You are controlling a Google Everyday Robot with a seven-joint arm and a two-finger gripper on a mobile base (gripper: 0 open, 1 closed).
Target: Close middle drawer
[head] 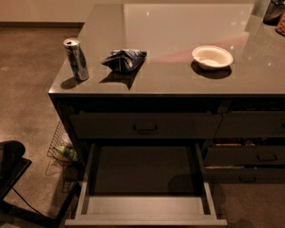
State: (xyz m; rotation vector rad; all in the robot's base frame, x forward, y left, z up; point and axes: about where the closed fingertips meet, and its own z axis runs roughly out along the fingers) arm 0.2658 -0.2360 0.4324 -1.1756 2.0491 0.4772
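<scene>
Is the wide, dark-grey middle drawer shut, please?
No, the middle drawer stands pulled far out, its inside showing; the gripper is out of view.

The middle drawer (144,182), wide, shallow and dark grey, stands pulled far out (lighter inner walls showing).

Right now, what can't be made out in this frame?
Gripper: not in the camera view, so its place and state are unknown.
Middle drawer: open; its front face and handle are turned away and cut by the bottom edge.
Dark objects at the far right of the counter: cut by the frame edge, unidentifiable.
Wire basket on the floor: partly behind the counter's side, contents unclear.
</scene>
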